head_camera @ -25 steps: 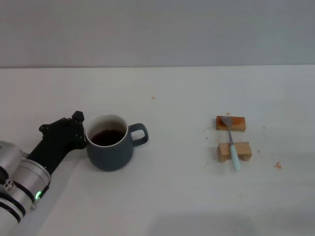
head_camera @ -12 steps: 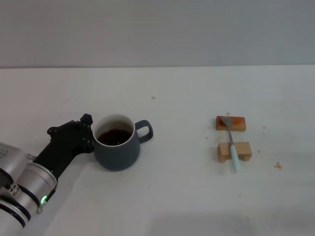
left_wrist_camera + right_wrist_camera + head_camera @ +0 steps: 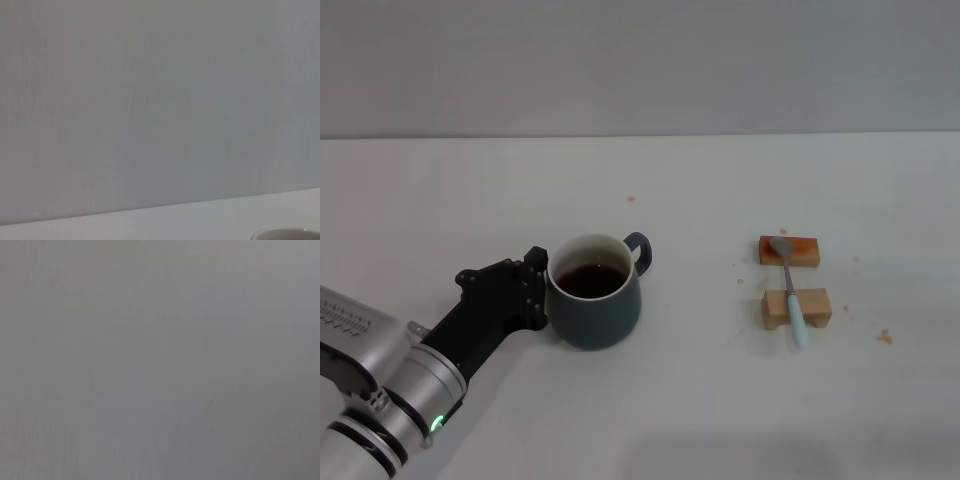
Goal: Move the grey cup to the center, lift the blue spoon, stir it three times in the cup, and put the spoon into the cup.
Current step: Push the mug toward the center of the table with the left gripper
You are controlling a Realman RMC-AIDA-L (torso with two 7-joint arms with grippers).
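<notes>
The grey cup is being pushed across the white table toward the centre, now sitting well closer to the middle than a second ago. It is being followed by the left gripper, pressed against its left side. The cup's handle is being turned, now pointing toward the back right.

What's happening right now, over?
Left pincer against grey cup. Right pincer unseen. Blue spoon on wooden blocks. Path clear.
</notes>
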